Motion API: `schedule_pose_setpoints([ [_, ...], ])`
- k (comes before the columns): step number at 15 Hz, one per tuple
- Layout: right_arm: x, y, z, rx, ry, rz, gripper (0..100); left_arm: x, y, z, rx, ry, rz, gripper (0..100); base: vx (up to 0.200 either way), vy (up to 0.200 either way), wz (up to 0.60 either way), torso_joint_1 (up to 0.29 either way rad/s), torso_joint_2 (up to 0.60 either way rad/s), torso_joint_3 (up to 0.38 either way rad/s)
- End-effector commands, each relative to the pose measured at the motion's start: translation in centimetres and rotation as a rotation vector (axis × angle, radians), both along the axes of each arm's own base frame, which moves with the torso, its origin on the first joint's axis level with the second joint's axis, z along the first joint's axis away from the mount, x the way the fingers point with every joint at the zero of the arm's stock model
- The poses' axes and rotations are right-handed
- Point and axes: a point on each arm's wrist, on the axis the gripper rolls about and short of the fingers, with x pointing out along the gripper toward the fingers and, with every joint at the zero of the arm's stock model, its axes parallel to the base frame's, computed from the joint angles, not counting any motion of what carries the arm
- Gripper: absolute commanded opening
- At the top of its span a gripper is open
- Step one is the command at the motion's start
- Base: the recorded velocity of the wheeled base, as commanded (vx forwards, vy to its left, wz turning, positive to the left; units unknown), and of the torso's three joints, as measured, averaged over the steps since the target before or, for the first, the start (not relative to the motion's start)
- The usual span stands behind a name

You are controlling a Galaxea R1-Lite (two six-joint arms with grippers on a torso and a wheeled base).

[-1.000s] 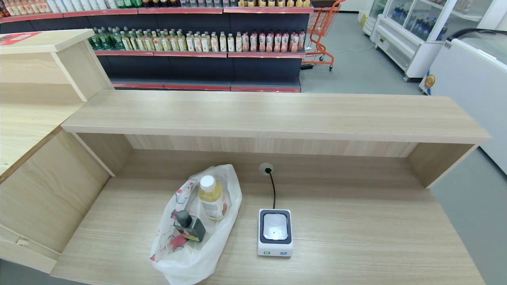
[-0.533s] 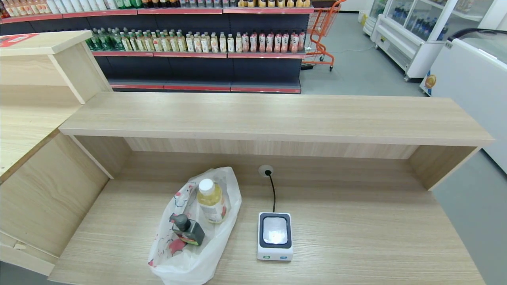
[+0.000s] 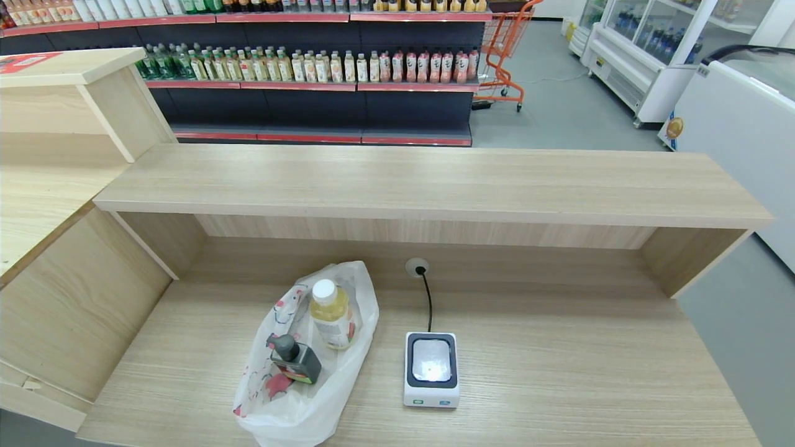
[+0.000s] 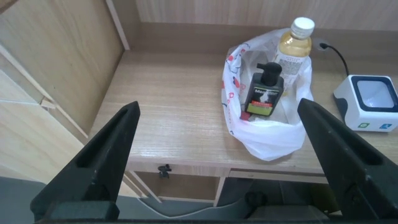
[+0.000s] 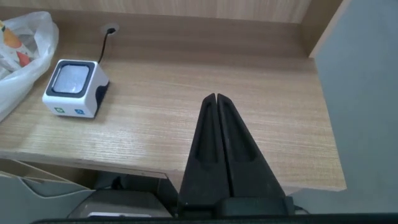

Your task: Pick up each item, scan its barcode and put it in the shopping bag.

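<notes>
Both juice bottle (image 4: 293, 43), pump bottle (image 4: 264, 90) bagged ahead of left end effector (image 4: 219, 107).

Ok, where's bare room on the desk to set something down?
Widest: desk right of the scanner, out to the side panel. Also between the shopping bag and the left wall. Tight: the strip between bag and scanner.

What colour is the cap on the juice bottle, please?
White cap, clearest in the left wrist view.

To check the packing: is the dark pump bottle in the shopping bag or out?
In. The dark pump bottle sits within the open mouth of the shopping bag, beside the yellow drink bottle, with white plastic around both.
</notes>
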Motion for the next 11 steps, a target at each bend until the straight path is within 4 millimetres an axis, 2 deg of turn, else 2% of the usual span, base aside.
schedule_pose_setpoints([
  [1, 0.02, 0.0, 0.01, -0.001, 0.002, 0.001, 0, 0.0, 0.0, 0.0, 0.0, -0.001, 0.0, 100, 0.0, 0.0, 0.0, 0.0, 0.0, 0.0],
  [11, 0.02, 0.0, 0.01, -0.001, 0.002, 0.002, 0, 0.0, 0.0, 0.0, 0.0, -0.001, 0.0, 100, 0.0, 0.0, 0.0, 0.0, 0.0, 0.0],
])
